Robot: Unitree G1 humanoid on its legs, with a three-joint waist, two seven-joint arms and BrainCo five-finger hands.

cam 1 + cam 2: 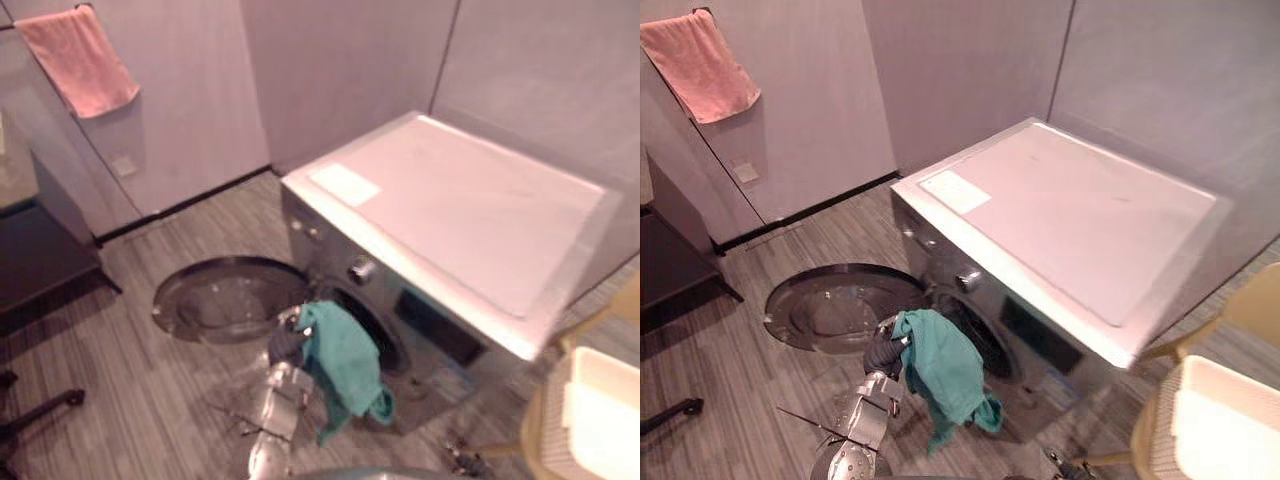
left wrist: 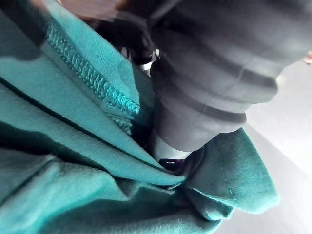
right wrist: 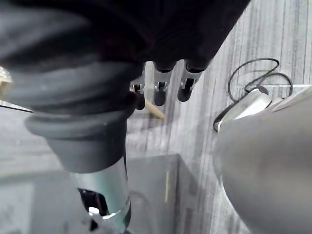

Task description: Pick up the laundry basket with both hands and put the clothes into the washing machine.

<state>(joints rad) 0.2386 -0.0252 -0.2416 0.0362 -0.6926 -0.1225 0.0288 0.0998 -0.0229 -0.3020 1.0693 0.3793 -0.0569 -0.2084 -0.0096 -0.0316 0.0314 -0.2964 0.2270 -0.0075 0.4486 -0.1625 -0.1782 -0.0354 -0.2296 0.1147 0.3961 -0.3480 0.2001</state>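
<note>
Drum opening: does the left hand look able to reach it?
Probably yes: the door is swung open, and the left hand with its green cloth is right before the opening, nothing between.

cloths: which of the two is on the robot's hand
The teal garment, draped over the left hand by the washing machine; the pink towel hangs on the wall.
</note>
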